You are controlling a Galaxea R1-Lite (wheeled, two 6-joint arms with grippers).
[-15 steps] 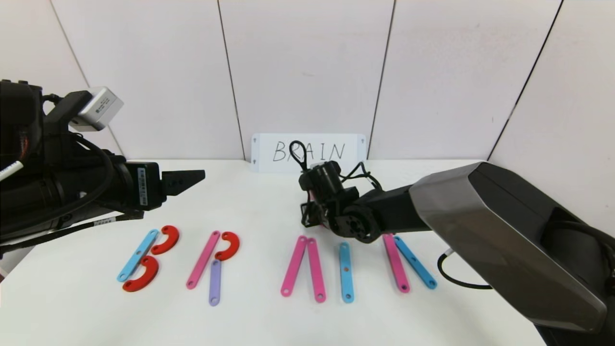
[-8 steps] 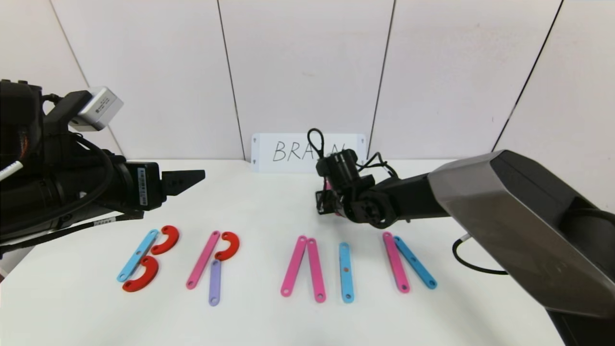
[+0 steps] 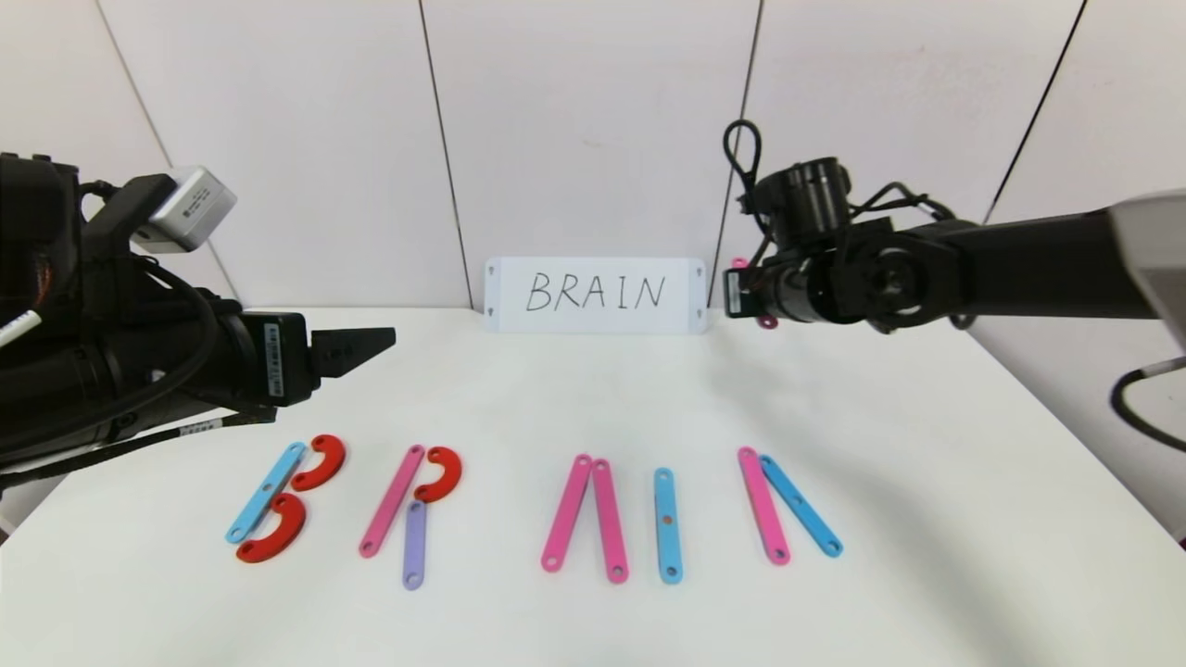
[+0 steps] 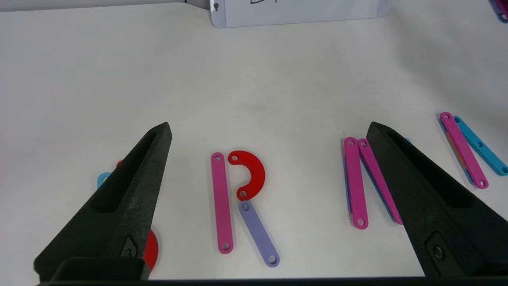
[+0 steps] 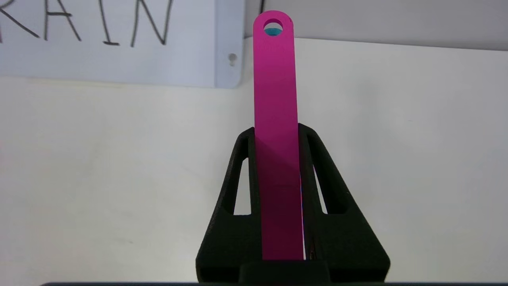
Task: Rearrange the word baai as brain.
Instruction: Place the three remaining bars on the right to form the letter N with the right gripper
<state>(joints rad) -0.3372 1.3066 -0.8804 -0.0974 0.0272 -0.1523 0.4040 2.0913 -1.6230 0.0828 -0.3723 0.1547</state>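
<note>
Flat plastic pieces lie in a row along the table front. They form a B (image 3: 278,500), an R (image 3: 408,509) (image 4: 238,198), an A of two pink strips (image 3: 584,519) and a blue I (image 3: 667,523). Last come a pink strip (image 3: 763,505) and a blue strip (image 3: 801,505), spreading from one top. My right gripper (image 3: 750,295) (image 5: 276,133) hangs high at the back right, shut on another pink strip (image 5: 275,99) that sticks out past its fingertips. My left gripper (image 3: 371,347) (image 4: 270,126) hovers open above the table's left side, holding nothing.
A white card handwritten BRAIN (image 3: 593,295) leans on the wall at the back centre, just left of the right gripper. A black cable (image 3: 1135,398) loops off the table's right edge. The wall stands close behind the card.
My right arm has lifted from low over the table's middle and swung up to the back right, carrying the pink strip. The left arm and the letters have not moved.
</note>
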